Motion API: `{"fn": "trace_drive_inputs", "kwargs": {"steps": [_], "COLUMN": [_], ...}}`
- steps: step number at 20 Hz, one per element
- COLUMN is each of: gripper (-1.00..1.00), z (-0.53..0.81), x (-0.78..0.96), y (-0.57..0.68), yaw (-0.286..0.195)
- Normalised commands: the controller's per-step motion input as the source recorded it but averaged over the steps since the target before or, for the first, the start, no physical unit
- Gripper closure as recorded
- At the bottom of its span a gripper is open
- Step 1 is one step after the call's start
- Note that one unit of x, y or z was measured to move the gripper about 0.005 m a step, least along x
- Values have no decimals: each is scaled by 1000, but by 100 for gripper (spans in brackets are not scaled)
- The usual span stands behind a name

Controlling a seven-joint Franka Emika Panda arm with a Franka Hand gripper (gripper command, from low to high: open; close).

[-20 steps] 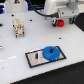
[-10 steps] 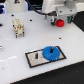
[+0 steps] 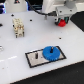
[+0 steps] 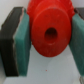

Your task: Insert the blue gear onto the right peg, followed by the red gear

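Red plastic fills the wrist view, where the small, thick, puck-like red gear (image 4: 48,29) with its dark centre hole sits squeezed between the gripper's (image 4: 44,44) teal-padded fingers (image 4: 21,42), the pads pressing against the gear's sides. In the exterior view, the same red gear (image 3: 62,22) shows as a spot of red in the upper right of the frame, held under the white arm's gripper (image 3: 62,20) and clear of the white table (image 3: 15,57). Well apart from it, in the lower middle of that frame, the flat, round, bright-blue plastic gear (image 3: 50,52) rests on the exterior view's right end of the black-framed pale rectangular plate (image 3: 34,57); the right peg itself cannot be made out beneath the gear. A small pale blocky object (image 3: 18,27) stands at the upper left of the exterior view, too blurred to identify.
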Motion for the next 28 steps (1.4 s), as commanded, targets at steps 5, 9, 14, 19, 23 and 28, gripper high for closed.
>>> {"fn": "trace_drive_inputs", "kwargs": {"steps": [5,9,14,19,23,28], "gripper": [100,100,100,100,100,100], "z": [553,574,505,513,523,515], "x": [201,321,501,653,687,697], "y": [-22,-143,-232,-293,-307,-277], "yaw": [0,0,0,0,0,0]}}
